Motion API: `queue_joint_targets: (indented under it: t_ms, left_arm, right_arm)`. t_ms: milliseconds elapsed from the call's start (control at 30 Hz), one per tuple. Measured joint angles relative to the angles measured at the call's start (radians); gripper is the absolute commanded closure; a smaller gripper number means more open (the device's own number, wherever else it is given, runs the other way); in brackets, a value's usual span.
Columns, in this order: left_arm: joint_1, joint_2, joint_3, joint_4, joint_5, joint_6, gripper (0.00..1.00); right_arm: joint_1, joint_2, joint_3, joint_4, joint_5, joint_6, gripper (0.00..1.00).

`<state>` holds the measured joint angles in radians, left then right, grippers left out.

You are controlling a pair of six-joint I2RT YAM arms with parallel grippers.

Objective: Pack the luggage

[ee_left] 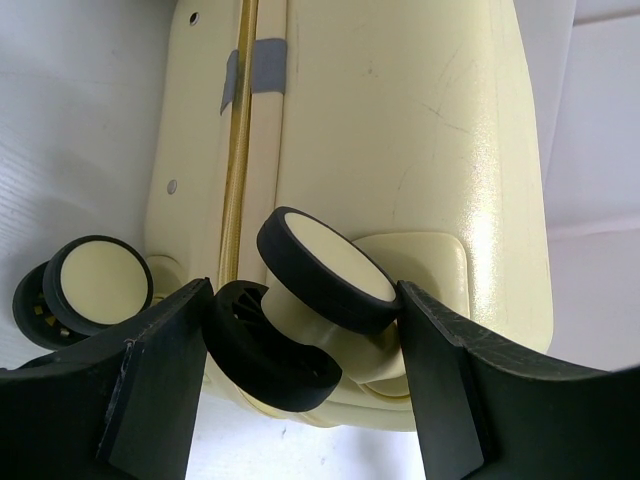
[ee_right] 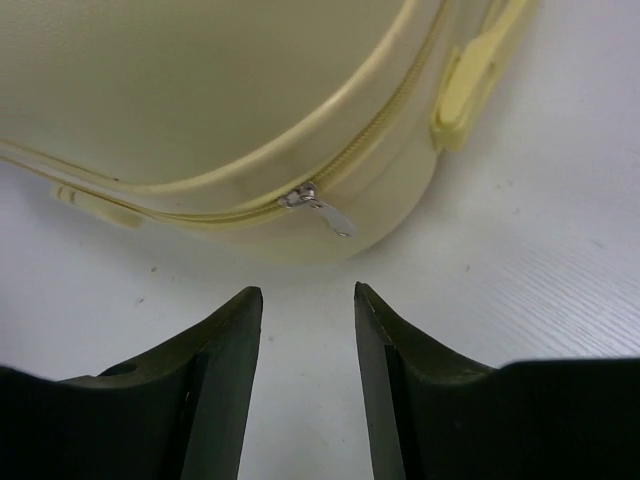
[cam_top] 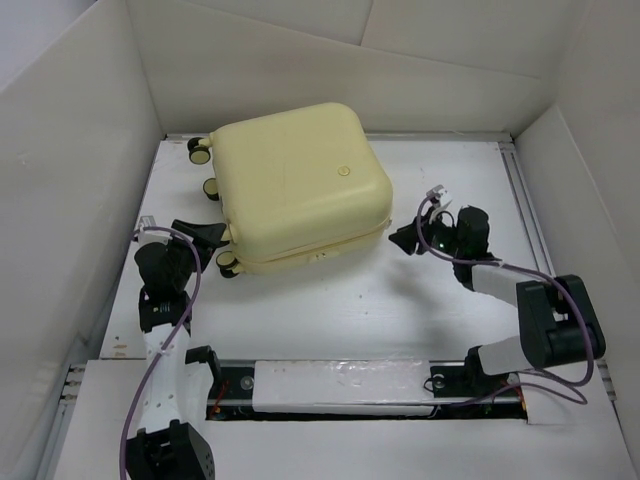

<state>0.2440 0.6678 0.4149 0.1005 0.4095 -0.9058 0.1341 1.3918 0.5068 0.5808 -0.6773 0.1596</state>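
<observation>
Luggage shut and flat, a gripper at each side

The luggage (cam_top: pixel 300 185) lies closed on the white counter (cam_top: pixel 400 300) in the upper middle of the top view, wheels toward the left. The left gripper (cam_top: pixel 205 235), at its lower left corner, has its fingers spread around a caster wheel (ee_left: pixel 330 270). The right gripper (cam_top: pixel 403 238), at the lower right corner, is parted and holds nothing, facing the metal zipper pull (ee_right: pixel 330 215).
</observation>
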Motion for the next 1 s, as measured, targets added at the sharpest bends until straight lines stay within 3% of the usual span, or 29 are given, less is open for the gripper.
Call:
queue_joint_targets:
  t_ms: [200,600,800,1000]
  left_arm:
    - [0.000,0.008,0.000,0.008,0.006,0.007,1.00]
    - [0.000,0.011,0.000,0.019,0.009,0.016,1.00]
    - [0.000,0.011,0.001,0.022,0.010,0.024,1.00]
    - [0.000,0.013,0.001,0.024,0.017,0.027,1.00]
  right_arm:
    - [0.000,0.079,0.054,0.085,-0.111,-0.008,0.52]
    - [-0.003,0.173,0.126,0.128,-0.154,-0.026,0.51]
    - [-0.015,0.178,0.126,0.138,-0.154,-0.027,0.43]
    - [-0.045,0.266,0.157,0.228,-0.267,0.034,0.70]
